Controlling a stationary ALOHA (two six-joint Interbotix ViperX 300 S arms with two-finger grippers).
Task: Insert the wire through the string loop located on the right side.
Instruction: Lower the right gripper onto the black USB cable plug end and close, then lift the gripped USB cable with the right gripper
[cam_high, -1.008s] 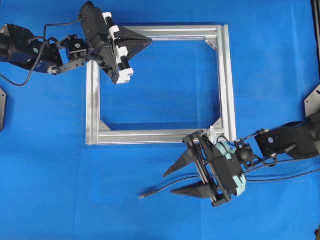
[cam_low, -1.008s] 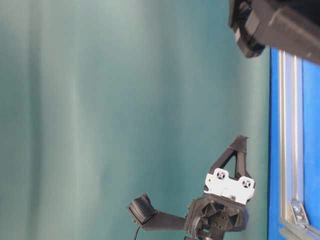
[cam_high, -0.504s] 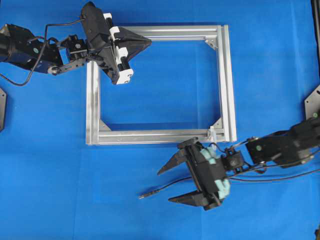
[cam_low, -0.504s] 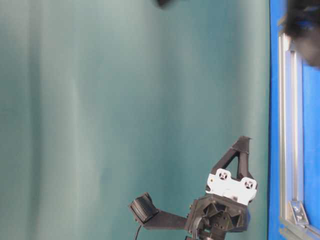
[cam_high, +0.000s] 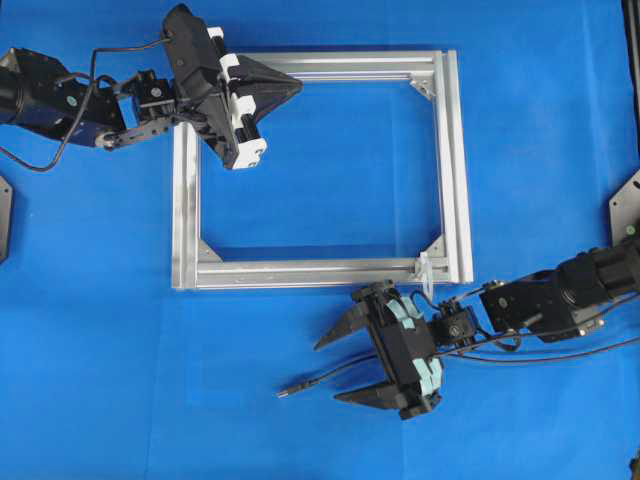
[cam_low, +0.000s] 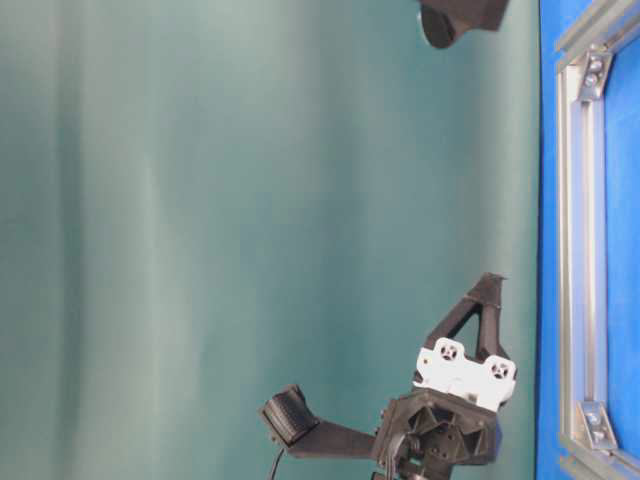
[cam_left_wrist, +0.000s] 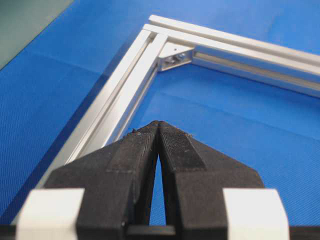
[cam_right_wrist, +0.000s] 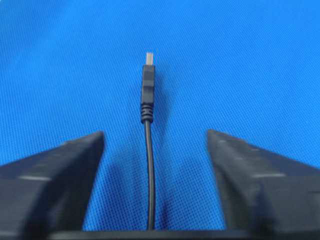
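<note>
The right end effector (cam_high: 346, 366) sits low over the blue counter (cam_high: 150, 400) with its jaws spread apart and nothing between them touching either finger. The wire (cam_high: 330, 375) lies flat on the counter and runs straight up the gap between the two fingers (cam_right_wrist: 55, 160), its plug tip (cam_right_wrist: 148, 75) pointing away from the wrist. That placement makes sense to me: straddling the wire just behind the plug leaves a short stiff end to steer, which a thin loop will need.

The loop (cam_high: 424, 268) stands upright on the near bar of the frame (cam_high: 300, 272), close to its right corner, just beside the right arm's wrist and well apart from the plug. So the wire is not yet gripped and nothing is threaded.

The left end effector (cam_high: 292, 87) is clenched on nothing, its tips pressed together, and hangs above the frame's far left corner. I judge it is parked there out of the way, perhaps ready to steady the frame; whether it touches the bar I cannot tell.
</note>
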